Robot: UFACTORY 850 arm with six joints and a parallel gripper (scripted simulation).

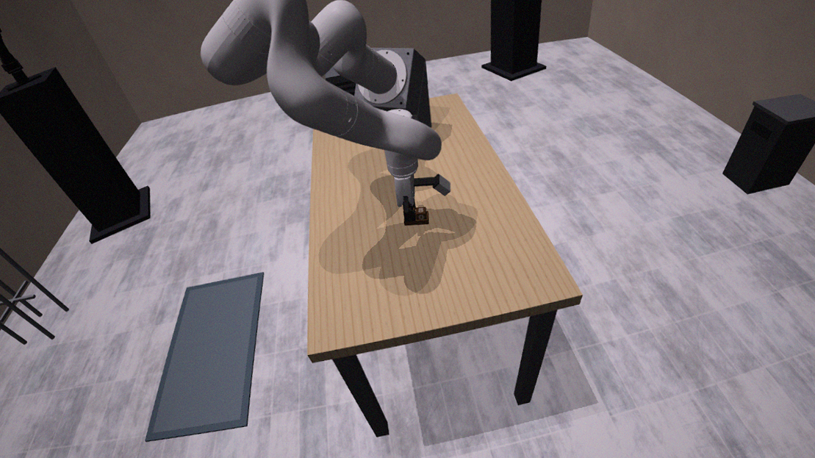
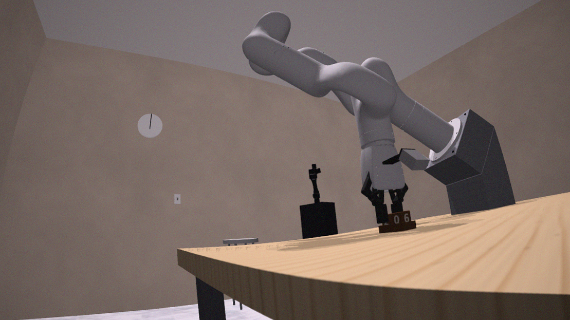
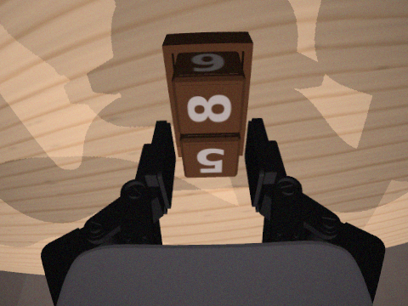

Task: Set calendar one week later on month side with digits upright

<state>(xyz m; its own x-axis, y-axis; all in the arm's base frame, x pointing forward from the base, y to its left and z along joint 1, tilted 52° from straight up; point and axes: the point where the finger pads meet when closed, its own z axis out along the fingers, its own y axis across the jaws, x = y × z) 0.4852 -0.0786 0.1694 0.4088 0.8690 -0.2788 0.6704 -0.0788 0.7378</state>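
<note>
From my remote seat I had the pincer (image 1: 407, 218) (image 2: 389, 218) (image 3: 209, 138) pointing down at the calendar's tray (image 1: 419, 221) (image 2: 397, 228) (image 3: 208, 39), which lay flat on the tabletop (image 1: 469, 288) (image 2: 517, 254) (image 3: 34, 25). I had its fingers spread partway, one to each long side of the tray, and they gripped nothing; in the wrist view a gap showed between each finger and the cube with the 5 on top (image 3: 211, 159).

That cube sat at the tray's end farthest from the wrist camera's mount. The cube with the 8 on top (image 1: 421, 211) (image 2: 396, 219) (image 3: 208, 106) sat beside it in the tray, toward the other end. From outside I read an upright 0 on its long-side face and a 6 on its end face, while a finger covered the neighbouring cube's face. My grey arm (image 1: 347, 110) (image 2: 349, 81) arched above the tray, and the blue-grey mat (image 1: 207, 357) lay on the floor, well apart from it.
</note>
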